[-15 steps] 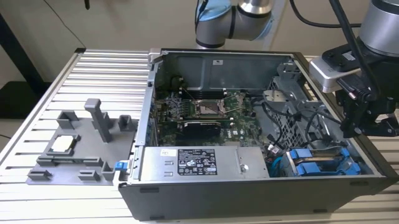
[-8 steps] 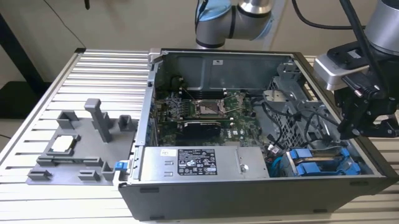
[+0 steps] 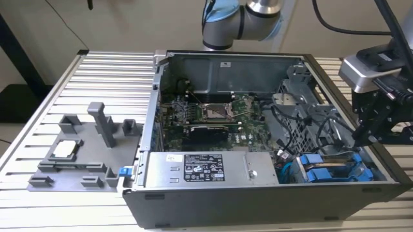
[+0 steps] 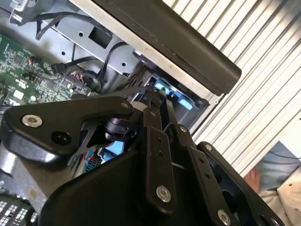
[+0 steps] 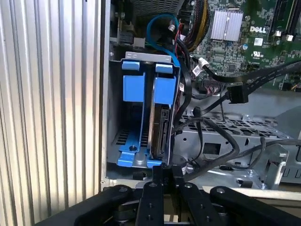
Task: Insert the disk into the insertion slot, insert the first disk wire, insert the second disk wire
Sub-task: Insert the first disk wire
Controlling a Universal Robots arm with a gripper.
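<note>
The disk stands on edge in its blue carrier, seated in the insertion slot of the drive bay at the case's corner on the exterior view's right. Its connector edge faces my gripper, which hovers just off that edge with its black fingers drawn close together; I see the end of a black disk wire held between them. In the exterior view the gripper hangs over the case's wall above the bay. Loose black wires lie beside the disk, one ending in a black connector. A blue wire loops behind the bay.
The neighbouring blue-framed bay slot holds no drive. The motherboard and the grey labelled power-supply box fill the open case. A grey fixture sits on the ribbed table at the exterior view's left. A person's hand shows beyond the case.
</note>
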